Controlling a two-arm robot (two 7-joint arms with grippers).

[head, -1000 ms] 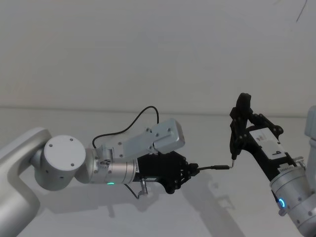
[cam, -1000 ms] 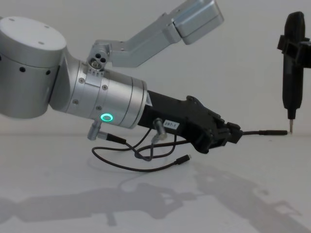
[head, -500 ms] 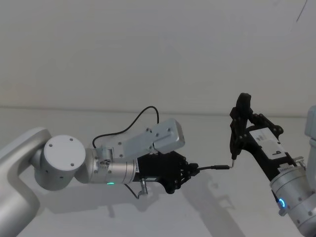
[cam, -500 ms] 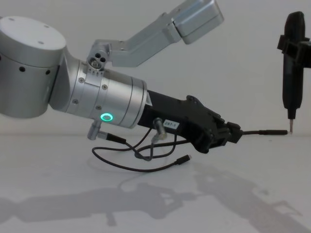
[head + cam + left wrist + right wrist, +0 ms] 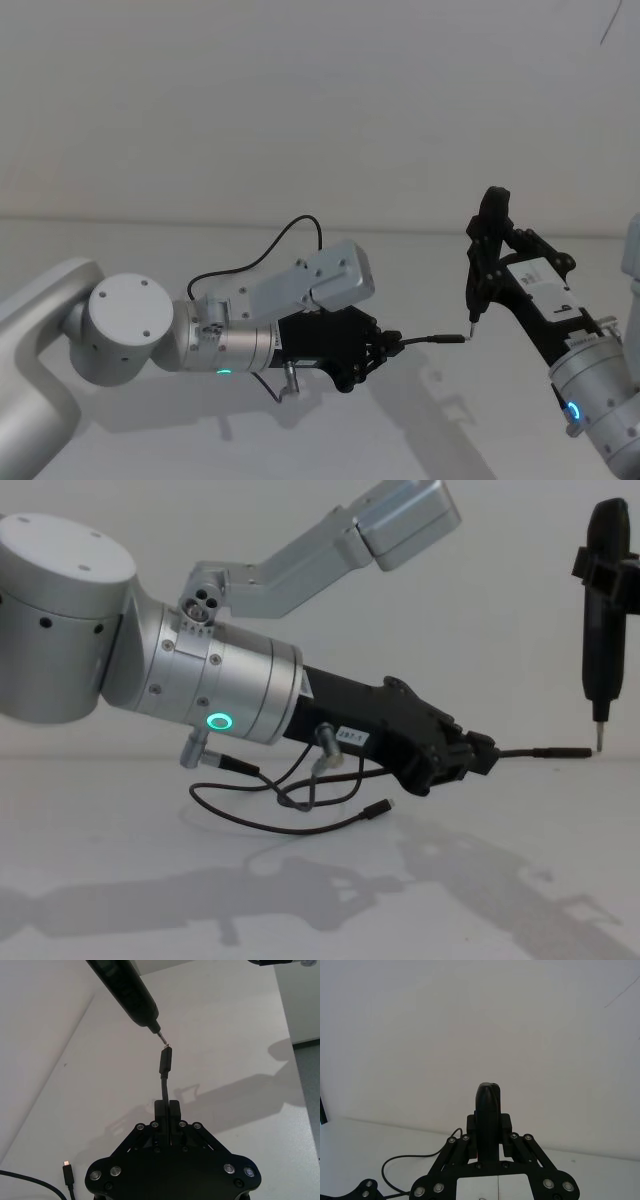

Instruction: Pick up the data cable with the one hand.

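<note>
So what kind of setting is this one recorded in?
Most likely a robotics lab or test bench: a bare white tabletop against a plain white wall, with nothing out but the data cable held in the left claw, and a black pointed tool in the right claw.

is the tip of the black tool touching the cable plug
Touching. The left wrist view shows the black tool tip meeting the data cable plug held by the left gripper.
</note>
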